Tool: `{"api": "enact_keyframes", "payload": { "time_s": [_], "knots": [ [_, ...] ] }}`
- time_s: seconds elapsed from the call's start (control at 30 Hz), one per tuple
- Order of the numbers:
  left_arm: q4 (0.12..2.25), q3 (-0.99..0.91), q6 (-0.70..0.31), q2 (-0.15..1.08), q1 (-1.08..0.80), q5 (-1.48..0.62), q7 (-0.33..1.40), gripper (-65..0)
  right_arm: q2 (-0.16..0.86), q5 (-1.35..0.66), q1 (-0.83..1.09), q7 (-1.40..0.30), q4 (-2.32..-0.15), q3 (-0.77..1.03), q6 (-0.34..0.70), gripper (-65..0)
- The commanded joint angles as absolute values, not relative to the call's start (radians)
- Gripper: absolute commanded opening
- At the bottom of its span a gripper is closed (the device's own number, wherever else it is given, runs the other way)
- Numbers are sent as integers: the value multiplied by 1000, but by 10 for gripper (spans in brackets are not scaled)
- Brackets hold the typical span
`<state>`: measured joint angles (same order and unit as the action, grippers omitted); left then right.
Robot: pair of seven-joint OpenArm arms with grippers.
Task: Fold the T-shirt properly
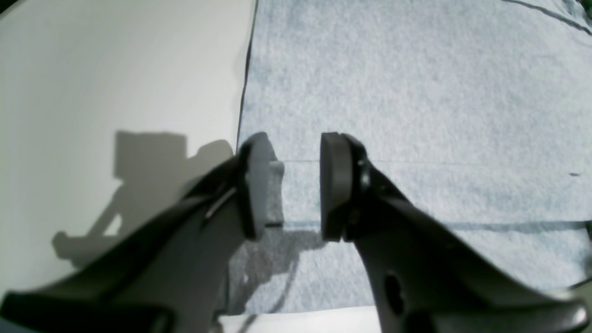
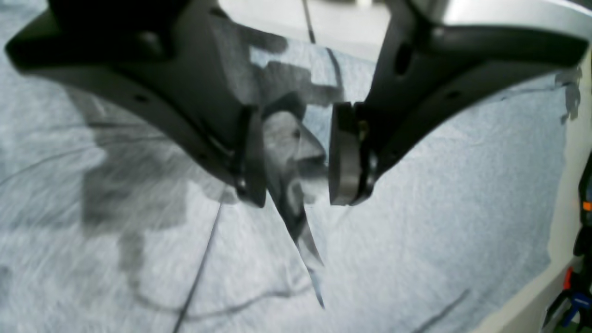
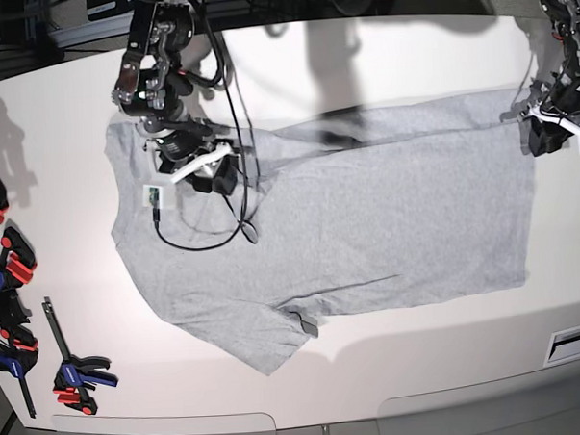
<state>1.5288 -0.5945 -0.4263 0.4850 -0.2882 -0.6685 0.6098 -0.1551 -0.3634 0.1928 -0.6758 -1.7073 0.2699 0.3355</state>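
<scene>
Right now the T-shirt (image 3: pixel 367 224) lies spread flat across my white bench (image 3: pixel 66 150), plain grey side up. One short sleeve (image 3: pixel 266 339) points toward the near edge of the bench in the base view, and part of the upper edge is folded over on itself.

My left claw (image 1: pixel 291 185) sits at the shirt's corner, just where grey cloth meets bare bench. Its jaws stand apart with a clear gap, and I see only flat fabric between the pads, nothing gripped.

My right claw (image 2: pixel 296 157) is over the other end of the shirt, near the collar side. Its jaws are parted too; a thin peak of grey cloth (image 2: pixel 296 203) stands up in the gap, touching the one pad (image 2: pixel 254 157) and clear of the other.

Red and blue clamps (image 3: pixel 14 287) lie along the bench edge, well apart from the shirt.
</scene>
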Motion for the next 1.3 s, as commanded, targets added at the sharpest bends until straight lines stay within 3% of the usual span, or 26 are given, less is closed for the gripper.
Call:
{"api": "enact_keyframes", "payload": {
  "time_s": [0.0, 1.27],
  "knots": [
    [1544, -601, -430, 508, -285, -682, 590, -477, -157, -378, 173, -644, -1718, 267, 342, -427],
    [1544, -601, -430, 508, -285, -681, 598, -477, -157, -392, 105, -629, -1596, 131, 302, -428]
  ]
}}
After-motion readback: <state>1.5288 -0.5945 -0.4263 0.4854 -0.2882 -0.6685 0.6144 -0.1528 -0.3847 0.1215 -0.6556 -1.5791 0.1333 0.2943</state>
